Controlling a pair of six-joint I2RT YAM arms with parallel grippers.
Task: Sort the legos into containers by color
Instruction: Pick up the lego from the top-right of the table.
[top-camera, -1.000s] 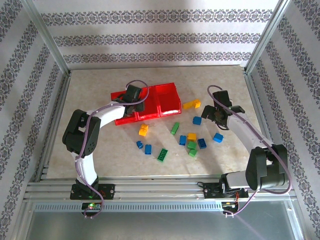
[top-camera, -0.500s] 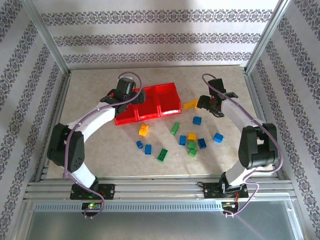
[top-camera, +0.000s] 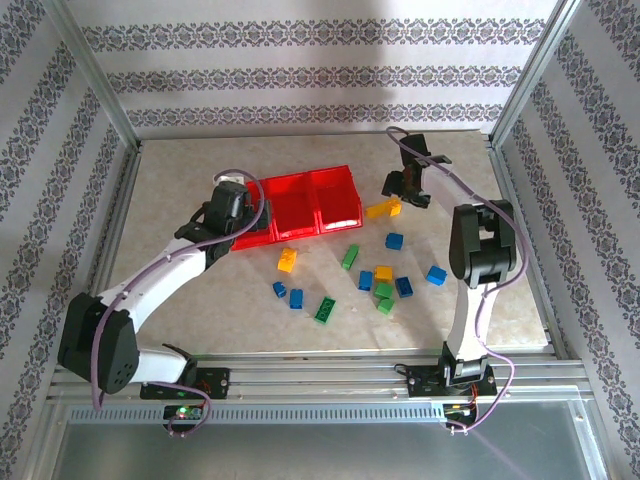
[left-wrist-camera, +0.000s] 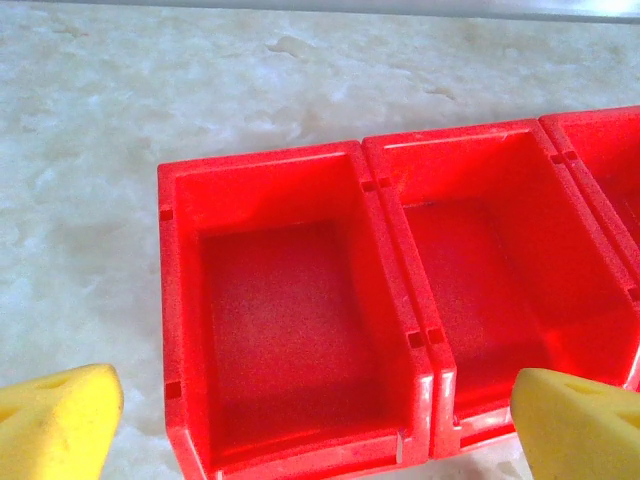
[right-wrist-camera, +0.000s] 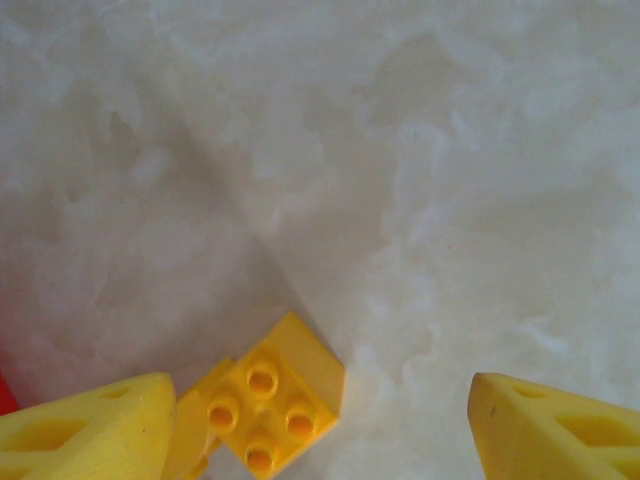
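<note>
The containers are three compartments of a red tray (top-camera: 300, 190), (left-wrist-camera: 395, 190), and no brick shows in the two nearest. My left gripper (top-camera: 255, 218), (left-wrist-camera: 320, 435) is open at the tray's near left corner, its yellow fingers (left-wrist-camera: 55, 420) straddling the left compartment's near wall with nothing held. My right gripper (top-camera: 398, 195), (right-wrist-camera: 320, 440) is open over a yellow lego (top-camera: 383, 209), (right-wrist-camera: 265, 410) right of the tray. That brick lies on the table between the fingers, close to the left finger (right-wrist-camera: 85, 430). Several blue, green and yellow legos (top-camera: 383, 285) lie scattered in front.
A yellow brick (top-camera: 287, 260) and a green one (top-camera: 349, 257) lie just in front of the tray. Blue bricks (top-camera: 287, 294) and a green brick (top-camera: 325, 309) sit nearer the arms. Metal frame posts (top-camera: 505, 130) and patterned walls enclose the marbled tabletop (top-camera: 180, 170).
My left gripper opened wide and drew back from over the tray to its near left corner. My right arm reached far out to the yellow brick, its jaws narrowing somewhat.
</note>
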